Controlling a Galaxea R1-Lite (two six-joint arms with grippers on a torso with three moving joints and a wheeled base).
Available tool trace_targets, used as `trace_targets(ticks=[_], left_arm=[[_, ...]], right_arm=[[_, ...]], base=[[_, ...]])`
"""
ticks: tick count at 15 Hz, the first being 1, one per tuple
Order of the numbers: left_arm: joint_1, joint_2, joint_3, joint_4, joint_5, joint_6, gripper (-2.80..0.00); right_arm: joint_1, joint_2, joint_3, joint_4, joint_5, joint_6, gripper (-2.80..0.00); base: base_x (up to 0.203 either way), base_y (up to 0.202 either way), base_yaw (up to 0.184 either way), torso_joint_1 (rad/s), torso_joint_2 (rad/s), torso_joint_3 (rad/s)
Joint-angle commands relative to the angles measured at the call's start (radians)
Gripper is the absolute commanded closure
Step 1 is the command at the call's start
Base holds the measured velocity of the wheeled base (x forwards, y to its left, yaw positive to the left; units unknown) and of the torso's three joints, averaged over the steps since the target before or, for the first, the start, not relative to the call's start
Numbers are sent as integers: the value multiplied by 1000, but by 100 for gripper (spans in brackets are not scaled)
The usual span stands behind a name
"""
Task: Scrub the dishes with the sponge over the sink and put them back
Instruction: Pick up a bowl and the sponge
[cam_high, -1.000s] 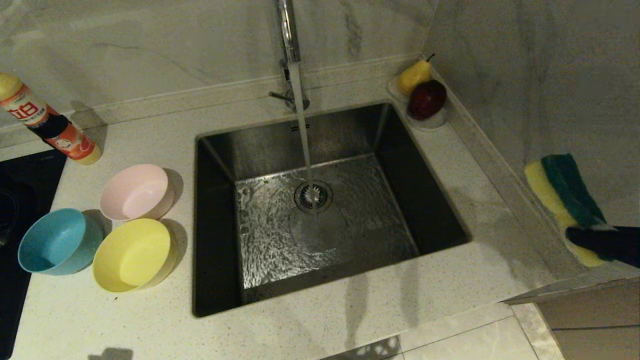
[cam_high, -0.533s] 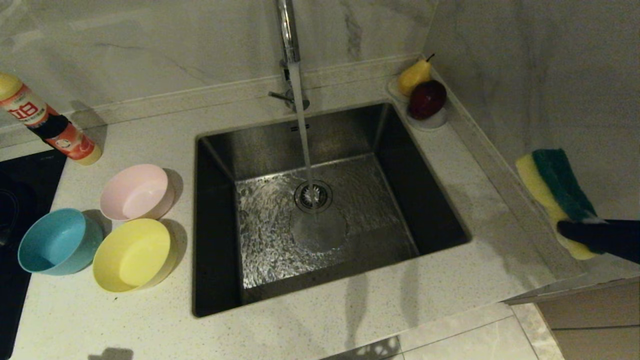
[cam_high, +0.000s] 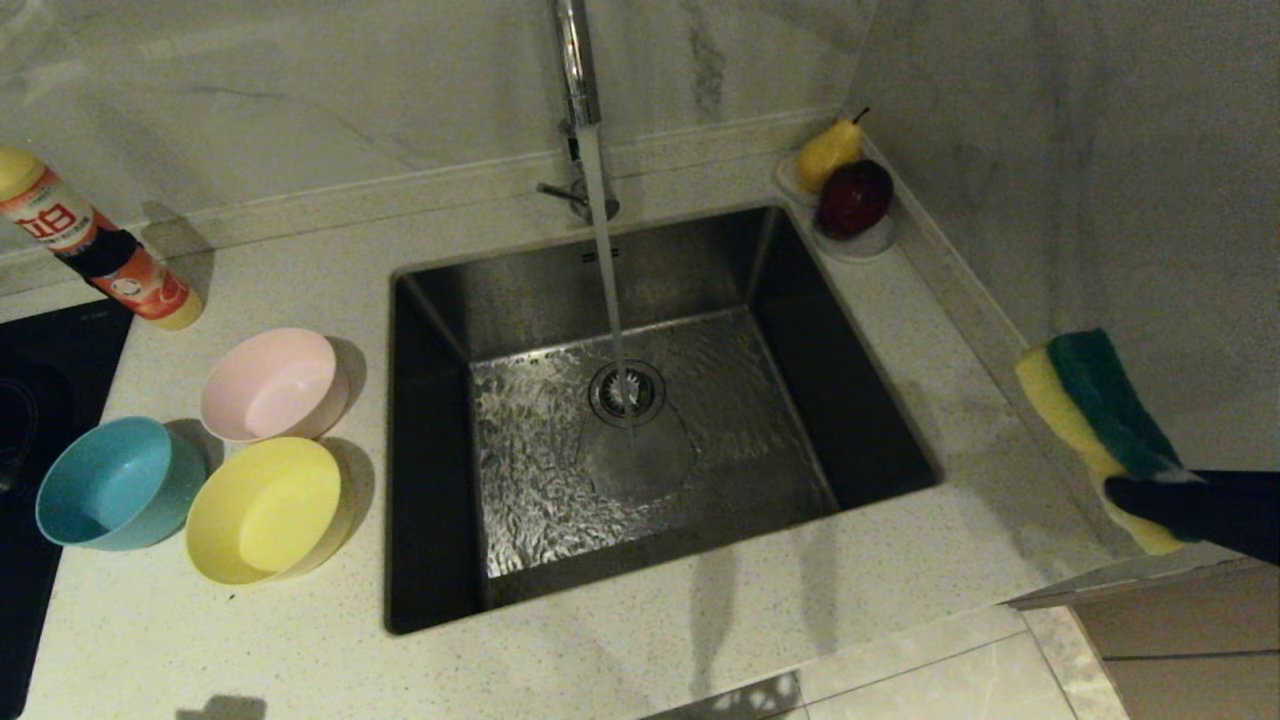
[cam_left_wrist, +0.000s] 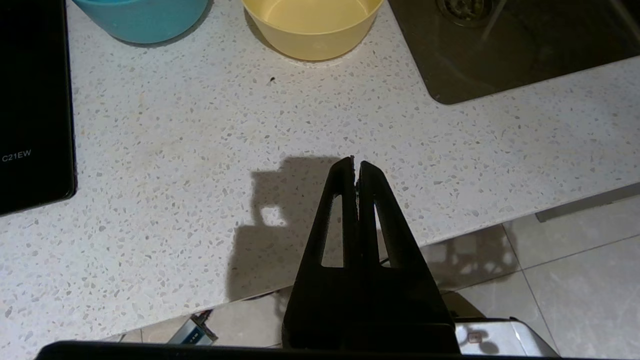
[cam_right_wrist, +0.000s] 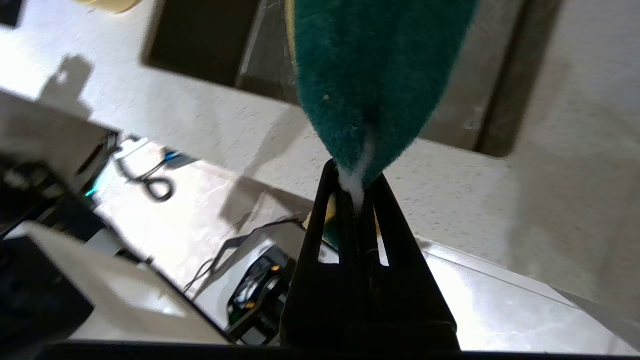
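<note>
The sink (cam_high: 640, 400) is a square brushed-steel basin set into the speckled worktop (cam_high: 300, 650), with open worktop along its near edge. To its right, the right gripper (cam_high: 1125, 490) has its jaws pinched on the sponge (cam_high: 1090, 410), yellow foam with a green scouring face, held clear of the worktop. To its left stand the pink bowl (cam_high: 270, 385), yellow bowl (cam_high: 265, 510) and blue bowl (cam_high: 115, 485). Only the left wrist view shows the left gripper (cam_left_wrist: 356, 167), jaws closed and empty, above the worktop's front edge.

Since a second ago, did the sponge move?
Yes. The sponge, pinched in the right gripper, has shifted left toward the sink and sits lower against the wall.
</note>
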Motion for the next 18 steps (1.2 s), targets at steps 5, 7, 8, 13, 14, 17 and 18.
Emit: trace_targets(ticks=[5,7,8,13,14,17,18], left_arm=[[-1,1,0,0,0,0,0],[1,1,0,0,0,0,0],[0,1,0,0,0,0,0],[1,1,0,0,0,0,0],[1,1,0,0,0,0,0],[-1,1,0,0,0,0,0],[1,1,0,0,0,0,0]], right_arm=[[-335,-31,12,15,565,-138,0],[-414,-30,18,16,712,-189,0],[-451,-28,24,16,783,-212,0],[-546,-21,33,24,934,-276,0],[-520,-21,33,26,927,-275,0],[-472,-20,31,26,864,-268,0],[-444,-21,31,27,849,-265,0]], base=[[0,0,0,0,0,0],[0,0,0,0,0,0],[0,0,0,0,0,0],[0,0,0,0,0,0],[0,0,0,0,0,0],[0,0,0,0,0,0],[0,0,0,0,0,0]])
